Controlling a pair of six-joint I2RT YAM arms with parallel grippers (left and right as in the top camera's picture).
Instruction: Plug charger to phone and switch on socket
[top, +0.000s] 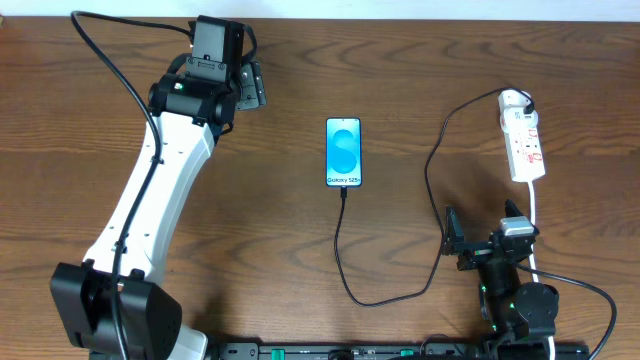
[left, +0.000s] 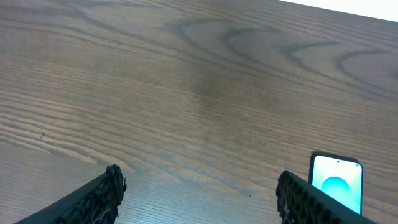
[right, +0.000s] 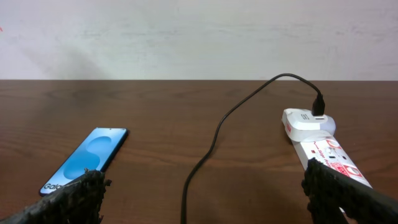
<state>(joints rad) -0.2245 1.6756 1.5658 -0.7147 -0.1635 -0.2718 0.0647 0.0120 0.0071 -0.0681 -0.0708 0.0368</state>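
The phone lies mid-table, its screen blue and lit. The thin black charger cable meets the phone's bottom edge, loops toward the front, then runs right and up to a white adapter at the far end of the socket strip. The switch's state is too small to tell. My left gripper is open and empty at the back left, apart from the phone. My right gripper is open and empty at the front right, with the cable between its fingers' line of sight, the phone to the left and the socket to the right.
The strip's thicker white cord runs toward the front beside my right arm. The wooden table ends at a pale wall at the back. The left gripper and right gripper hover over bare wood.
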